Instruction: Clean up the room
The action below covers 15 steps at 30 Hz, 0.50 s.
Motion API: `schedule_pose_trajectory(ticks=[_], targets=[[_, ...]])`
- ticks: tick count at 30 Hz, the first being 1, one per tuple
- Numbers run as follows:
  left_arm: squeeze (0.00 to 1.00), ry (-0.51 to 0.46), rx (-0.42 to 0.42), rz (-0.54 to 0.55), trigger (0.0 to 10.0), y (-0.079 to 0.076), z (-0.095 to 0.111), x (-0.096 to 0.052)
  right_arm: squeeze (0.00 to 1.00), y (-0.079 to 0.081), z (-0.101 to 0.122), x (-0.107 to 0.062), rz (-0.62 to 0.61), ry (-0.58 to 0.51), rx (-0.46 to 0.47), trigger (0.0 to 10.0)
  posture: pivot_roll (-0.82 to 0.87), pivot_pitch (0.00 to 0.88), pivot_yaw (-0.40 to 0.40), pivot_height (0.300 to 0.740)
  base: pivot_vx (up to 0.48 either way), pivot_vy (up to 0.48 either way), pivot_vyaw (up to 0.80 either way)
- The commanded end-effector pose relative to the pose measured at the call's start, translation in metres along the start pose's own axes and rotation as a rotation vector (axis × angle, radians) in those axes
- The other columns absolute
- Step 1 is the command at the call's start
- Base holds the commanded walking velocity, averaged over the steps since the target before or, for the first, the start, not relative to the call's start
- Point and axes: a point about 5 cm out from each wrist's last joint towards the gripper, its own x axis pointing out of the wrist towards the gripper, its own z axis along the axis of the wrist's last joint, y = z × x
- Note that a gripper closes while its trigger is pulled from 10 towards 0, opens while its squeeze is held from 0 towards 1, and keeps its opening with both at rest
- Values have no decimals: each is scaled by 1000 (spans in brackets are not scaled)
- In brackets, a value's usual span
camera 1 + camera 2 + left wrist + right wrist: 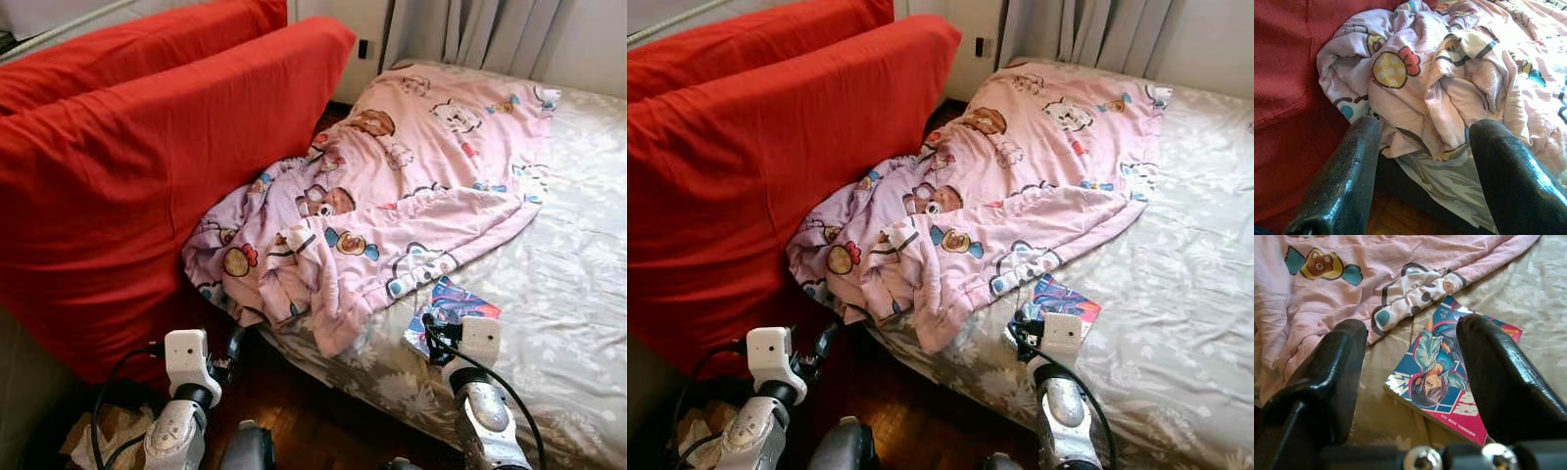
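Near the bed's (578,323) front edge, the right gripper (1410,377) hovers wide open above a glossy flat comic book (1449,382); the left gripper (1422,161), also spread, faces the rumpled pink blanket (411,186), perhaps cotton.

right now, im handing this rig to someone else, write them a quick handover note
Left gripper: open, holding nothing, aimed at the bunched corner of the pink blanket that hangs off the bed edge beside the red cushion.
Right gripper: open, holding nothing, poised above the comic book lying flat on the sheet, one corner next to the blanket's edge.
Done: nothing visibly tidied yet.
Left: pick up the book, straighten the rumpled blanket on the bed.
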Motion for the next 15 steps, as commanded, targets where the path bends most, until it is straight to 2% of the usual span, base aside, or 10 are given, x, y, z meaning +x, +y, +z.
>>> schedule_pose_trajectory(ticks=[1, 7, 15], targets=[[0, 23, -5, -1, 10000, 1, -4, -2, 0, 0, -7, -2, -4, 39, -1, 10000, 20, 201, 17, 626, 0, 0, 0], [0, 25, 2, -4, 10000, 1, -2, -1, 0, 0, -6, -2, -14, 30, 4, 10000, 23, 199, 18, 626, 0, 0, 0], [0, 31, 5, -2, 10000, 1, -3, -1, 0, 3, -5, 0, -3, 28, 17, 10000, 29, 199, 18, 626, 291, 0, 0]])
